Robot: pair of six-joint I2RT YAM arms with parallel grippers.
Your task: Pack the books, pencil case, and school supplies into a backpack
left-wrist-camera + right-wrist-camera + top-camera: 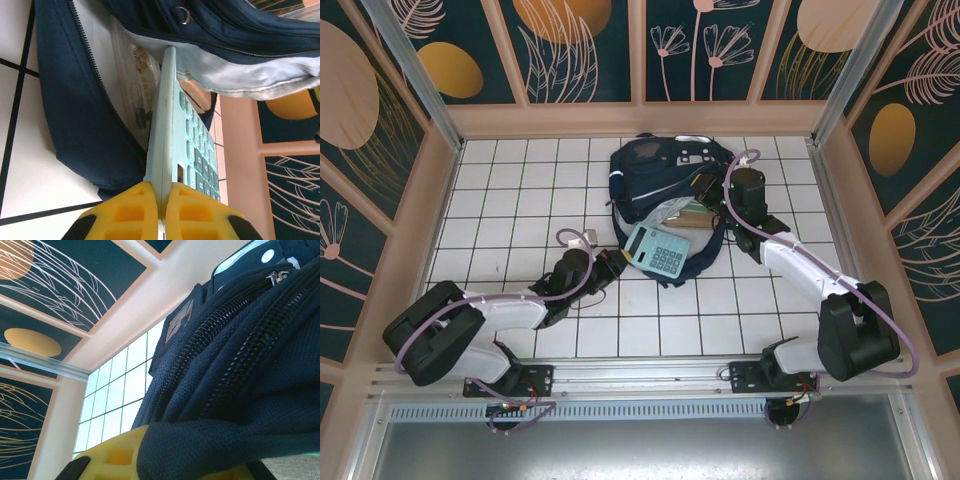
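The navy backpack (660, 165) lies at the back middle of the tiled floor, its mouth open toward the arms. My left gripper (617, 264) is shut on the near edge of the teal calculator (657, 249), whose far end rests at the mouth. The left wrist view has the calculator (172, 135) edge-on between the yellow fingers (125, 212), pointing into the pale lining (235, 75), beside a clear printed packet (136, 70). My right gripper (708, 192) is shut on the backpack's upper flap, with the fabric (235, 355) bunched over its finger (112, 455). Flat items (694, 211) show inside.
A small whitish camera sits on the left wrist. The peach frame and patterned walls (640, 60) close in the workspace on three sides. Open white tiles (510, 190) spread to the left of the backpack.
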